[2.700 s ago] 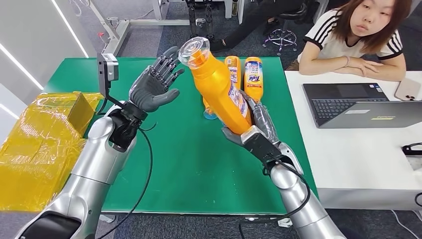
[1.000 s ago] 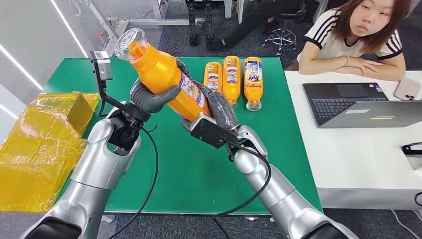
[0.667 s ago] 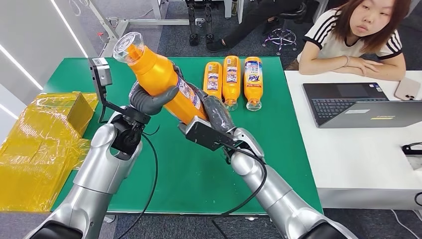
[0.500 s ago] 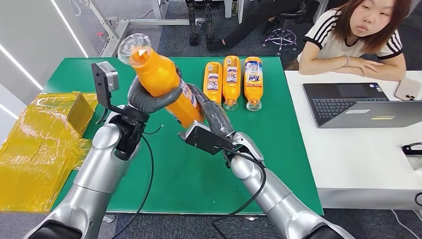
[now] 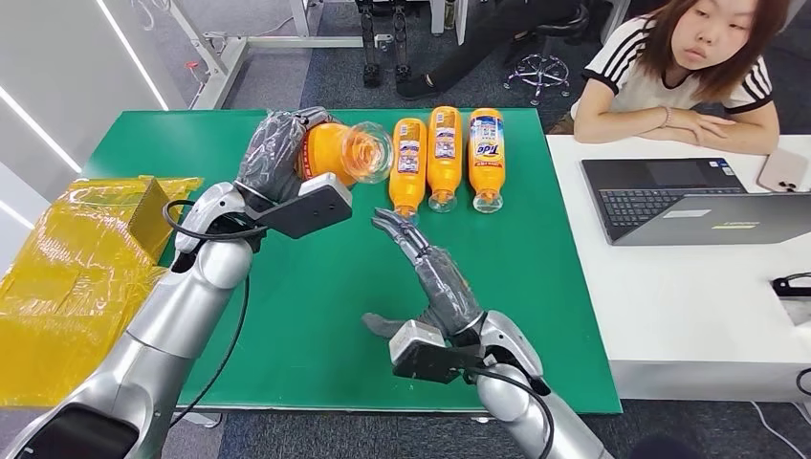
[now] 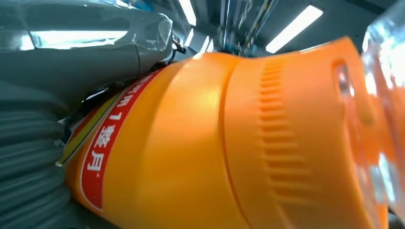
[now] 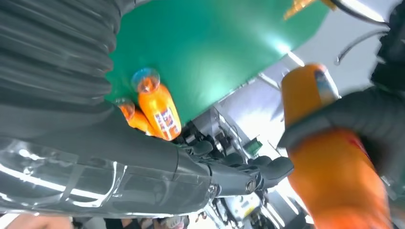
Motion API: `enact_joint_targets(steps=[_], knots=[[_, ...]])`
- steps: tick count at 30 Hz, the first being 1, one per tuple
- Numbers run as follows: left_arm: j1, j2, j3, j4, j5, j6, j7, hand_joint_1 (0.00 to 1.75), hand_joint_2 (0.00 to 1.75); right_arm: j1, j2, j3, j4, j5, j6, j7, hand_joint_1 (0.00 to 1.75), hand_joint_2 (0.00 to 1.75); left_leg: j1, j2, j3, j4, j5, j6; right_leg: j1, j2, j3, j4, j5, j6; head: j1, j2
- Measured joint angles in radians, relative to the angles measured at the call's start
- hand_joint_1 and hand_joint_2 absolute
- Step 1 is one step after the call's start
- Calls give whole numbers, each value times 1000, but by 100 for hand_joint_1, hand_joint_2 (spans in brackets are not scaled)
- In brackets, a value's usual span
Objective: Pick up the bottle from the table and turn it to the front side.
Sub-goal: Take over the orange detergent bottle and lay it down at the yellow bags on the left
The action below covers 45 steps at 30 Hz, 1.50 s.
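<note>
Over smooth green table (image 5: 316,316), glossy orange bottle (image 5: 330,153) in left hand (image 5: 277,158), right hand (image 5: 430,277) empty, fingers spread.

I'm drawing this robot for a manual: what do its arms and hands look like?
Both arms are glossy silver with rounded segments, and loose black cables loop outside. The left robot hand and right robot hand are dark grey with many fingers, partly wrapped in clear plastic film. A dark grey boxy camera sits at each wrist.
</note>
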Motion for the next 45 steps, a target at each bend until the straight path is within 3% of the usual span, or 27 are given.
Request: enact_joint_targets(steps=[5, 10, 17, 21, 28, 34, 45], knots=[[-40, 36, -72, 4, -335, 25, 101, 175, 175, 90, -50, -64, -163, 28, -99, -48, 0, 175, 0, 0, 0, 0, 0, 0, 0, 0, 0, 0, 0, 0, 0, 0], [-56, 96, -115, 28, -536, 5, 166, 175, 175, 189, -86, -190, -316, -78, -167, -139, 0, 175, 0, 2, 0, 0, -1, 0, 0, 2, -1, 0, 0, 0, 0, 0], [-101, 213, -119, 82, -602, -75, 178, 175, 175, 342, -112, -344, -440, -216, -246, -278, 0, 175, 0, 4, 0, -1, -1, 0, 0, 4, -1, 1, 0, 0, 0, 0], [-95, 273, -119, 89, -593, -135, 191, 175, 175, 382, -112, -402, -477, -259, -200, -284, 0, 175, 0, 5, 0, -1, -1, 0, 0, 5, -1, 1, 0, 0, 0, 0], [-49, 361, -112, 89, -560, -160, 205, 175, 175, 407, -112, -427, -482, -229, -170, -283, 0, 175, 0, 5, 0, -1, -1, 0, 0, 4, -1, 1, 0, -1, 0, 0], [-44, 377, -106, 98, -517, -188, 204, 175, 175, 410, -108, -428, -491, -192, -146, -253, 0, 175, 0, 4, 0, -1, -1, 0, 0, 4, -1, 1, 0, 0, 0, 0], [-44, 329, -96, 191, -517, -169, 272, 175, 175, 439, -73, -430, -517, -117, -129, -222, 0, 175, 0, 4, 0, -1, -1, 0, 0, 4, -1, 0, 0, 0, 0, 0]])
